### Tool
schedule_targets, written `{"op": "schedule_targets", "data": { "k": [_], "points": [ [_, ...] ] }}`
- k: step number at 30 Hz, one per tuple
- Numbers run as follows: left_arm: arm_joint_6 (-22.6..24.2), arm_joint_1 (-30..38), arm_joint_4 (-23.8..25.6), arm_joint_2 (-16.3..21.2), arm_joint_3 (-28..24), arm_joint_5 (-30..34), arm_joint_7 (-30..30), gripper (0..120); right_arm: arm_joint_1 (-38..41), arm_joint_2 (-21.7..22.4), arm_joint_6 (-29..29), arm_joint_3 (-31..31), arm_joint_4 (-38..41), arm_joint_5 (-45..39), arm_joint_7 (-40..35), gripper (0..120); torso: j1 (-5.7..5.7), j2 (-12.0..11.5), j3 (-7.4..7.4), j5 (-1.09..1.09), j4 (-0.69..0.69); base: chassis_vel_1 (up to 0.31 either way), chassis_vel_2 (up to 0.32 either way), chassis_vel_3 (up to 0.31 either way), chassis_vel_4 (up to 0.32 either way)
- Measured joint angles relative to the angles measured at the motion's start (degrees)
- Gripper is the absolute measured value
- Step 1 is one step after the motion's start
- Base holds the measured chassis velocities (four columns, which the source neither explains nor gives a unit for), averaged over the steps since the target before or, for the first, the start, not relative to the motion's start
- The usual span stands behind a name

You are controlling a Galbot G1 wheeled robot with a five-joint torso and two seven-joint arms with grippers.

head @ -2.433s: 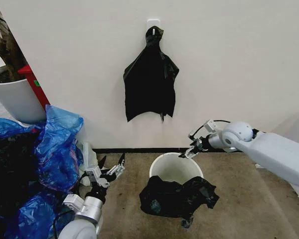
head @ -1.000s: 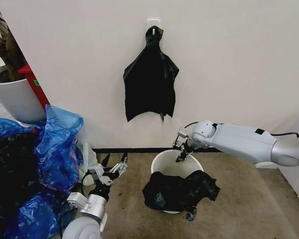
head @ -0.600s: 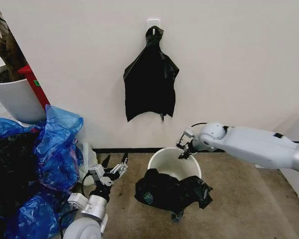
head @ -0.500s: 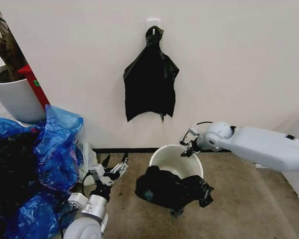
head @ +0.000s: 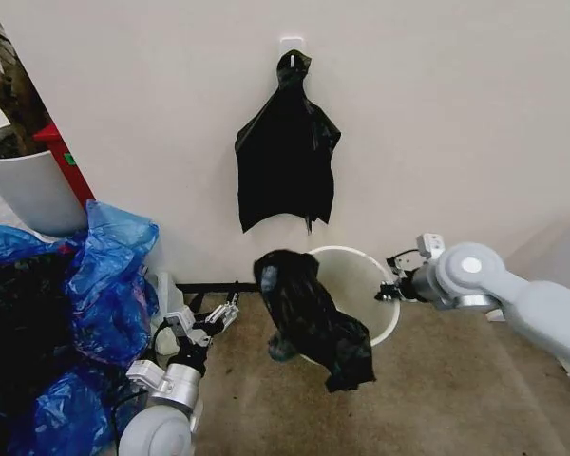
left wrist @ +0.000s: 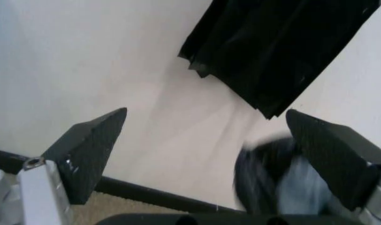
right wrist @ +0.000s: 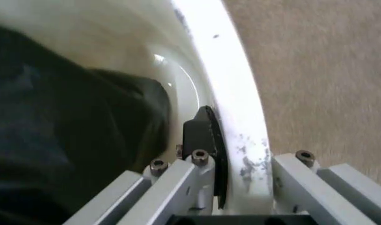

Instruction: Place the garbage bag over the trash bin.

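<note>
The trash bin (head: 361, 290) is held tilted off the floor, its rim pinched by the right pincer (head: 388, 291). The garbage bag (head: 309, 318) is draped over its opposite rim. The left pincer (head: 214, 318) is held spread near blue bags (head: 109, 275).

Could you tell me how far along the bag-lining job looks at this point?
Done: nothing settled yet. In hand: the right hand grips the rim of the tilted round cream-white plastic bin; the glossy black garbage bag hangs off its near edge. The left hand waits, open. Left: spreading the bag around the whole rim.
</note>
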State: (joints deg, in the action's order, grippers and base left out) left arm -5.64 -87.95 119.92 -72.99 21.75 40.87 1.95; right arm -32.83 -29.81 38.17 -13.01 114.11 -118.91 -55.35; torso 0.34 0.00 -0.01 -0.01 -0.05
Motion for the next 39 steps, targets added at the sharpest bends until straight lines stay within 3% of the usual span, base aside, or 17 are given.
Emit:
{"op": "schedule_targets", "data": {
  "k": [4, 6, 11, 23, 32, 39],
  "points": [
    [-0.4, -1.0, 0.7, 0.1, 0.2, 0.3, -0.1, 100, -9.2, -4.4, -5.0, 7.0, 2.2, 1.4, -8.0, 0, 0.00, 0.0, 0.01, 0.00, 0.04, 0.000, 0.000, 0.000, 0.000],
    [-0.4, -1.1, 0.8, 0.1, 0.2, 0.3, -0.1, 100, -9.9, -5.0, -5.5, 7.5, 2.2, 2.0, -8.8, 0, 0.00, 0.0, 0.01, 0.02, 0.05, 0.000, 0.000, 0.000, 0.000],
    [-1.3, -2.3, 1.2, -0.3, 0.3, -0.6, -1.0, 100, -16.6, -12.5, -7.4, 13.3, 1.1, 4.9, -18.6, 0, 0.00, 0.0, 0.01, 0.00, 0.03, 0.000, 0.000, 0.000, 0.000],
    [-2.2, -3.1, 1.7, -0.4, 0.0, -0.5, -1.4, 100, -20.4, -19.4, -9.2, 14.9, -1.8, 7.1, -20.1, 0, 0.00, 0.0, 0.01, 0.03, 0.05, 0.000, 0.000, 0.000, 0.000],
    [-3.3, -3.5, 1.6, -0.1, 0.2, 0.0, -3.4, 100, -21.0, -21.6, -10.9, 12.5, -2.6, 10.8, -19.3, 0, 0.00, 0.0, 0.01, 0.01, 0.04, 0.000, 0.000, 0.000, 0.000],
    [-3.5, -4.9, 2.2, -0.6, 0.2, 0.0, -5.0, 100, -21.2, -20.5, -12.3, 11.9, -1.4, 12.0, -19.3, 23, 0.00, 0.0, 0.01, 0.01, 0.03, 0.000, 0.000, 0.000, 0.000]
  ]
}}
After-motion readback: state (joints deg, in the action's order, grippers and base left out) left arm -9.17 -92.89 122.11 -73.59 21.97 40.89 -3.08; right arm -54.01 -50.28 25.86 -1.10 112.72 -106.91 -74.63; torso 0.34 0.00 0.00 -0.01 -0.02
